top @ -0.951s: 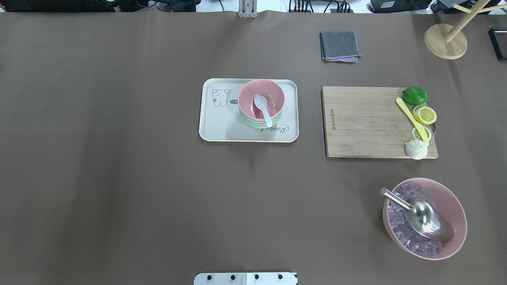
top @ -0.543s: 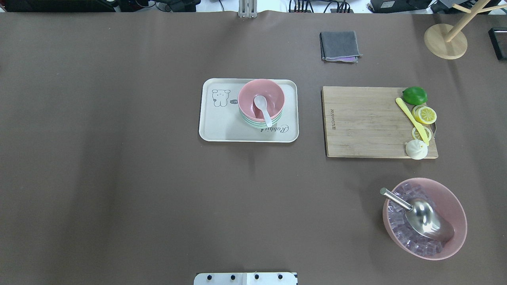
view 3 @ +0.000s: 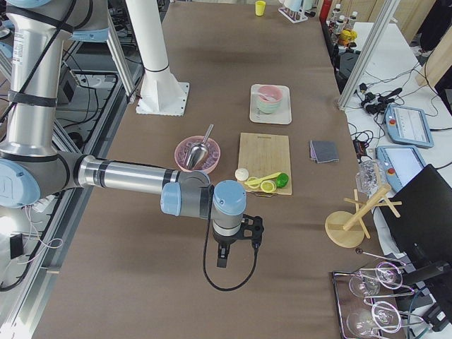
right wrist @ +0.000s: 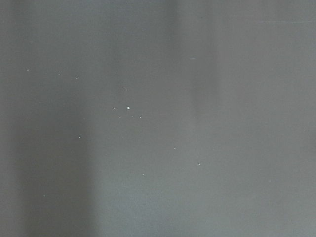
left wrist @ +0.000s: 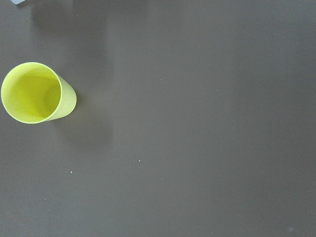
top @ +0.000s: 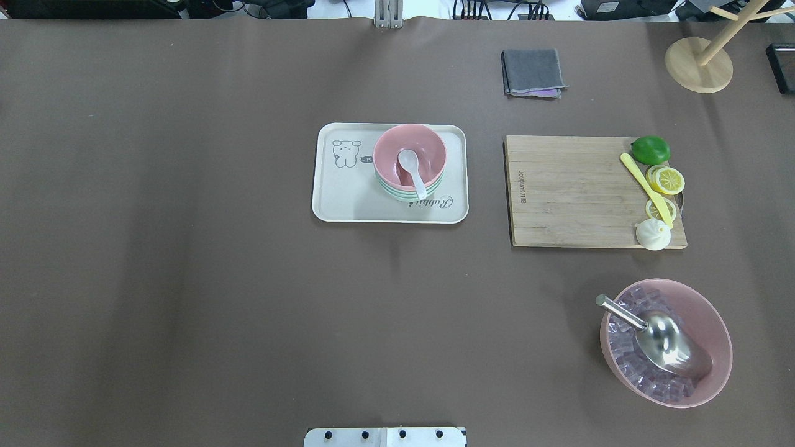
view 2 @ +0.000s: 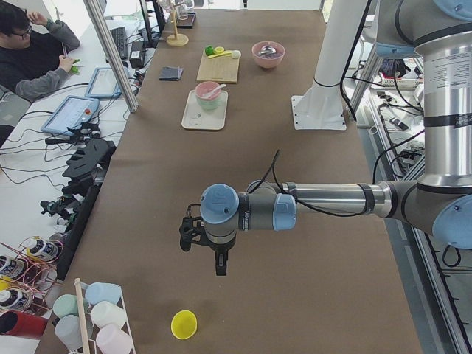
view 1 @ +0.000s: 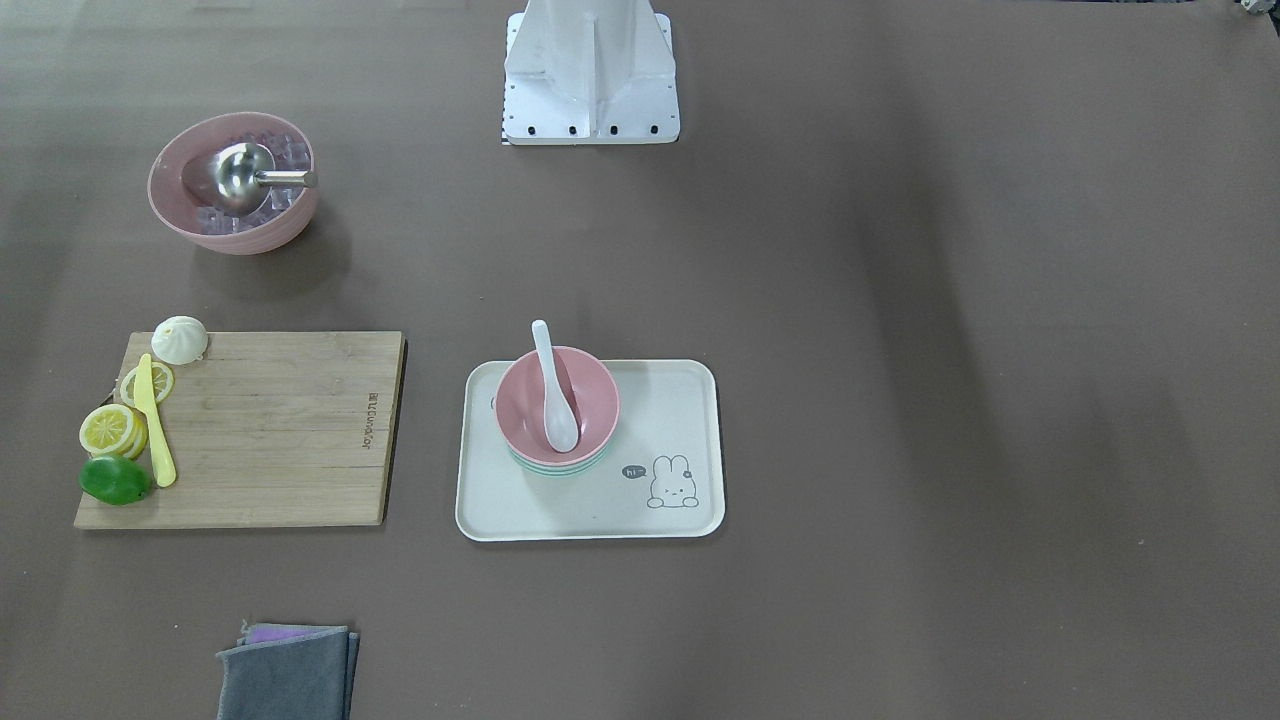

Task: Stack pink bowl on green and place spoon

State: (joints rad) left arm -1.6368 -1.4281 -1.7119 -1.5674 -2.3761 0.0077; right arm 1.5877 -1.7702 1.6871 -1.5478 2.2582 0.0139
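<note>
Exterior left view: left gripper point(view 2: 219, 264) hangs fingers-down over the brown table point(view 2: 310, 295), near a yellow plastic cup point(view 2: 184, 324); cannot tell whether its jaws are parted. Exterior right view: right gripper point(view 3: 222, 258) also points down; jaw state cannot be told. Well apart from both, the small matte pink bowl point(top: 430, 148) sits on the stack of mint-green bowls point(top: 397, 193) on a cream rectangular tray point(top: 348, 202). The white glossy soup spoon point(top: 411, 169) lies inside the pink bowl, handle over its rim.

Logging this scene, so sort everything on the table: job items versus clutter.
Job: pink bowl, green bowls beneath it, white spoon inside it.
Clutter: rabbit tray, cutting board, lime, lemon slices, yellow knife, white bun, large pink bowl of clear cubes, metal scoop, grey cloth, yellow cup, wooden stand.
</note>
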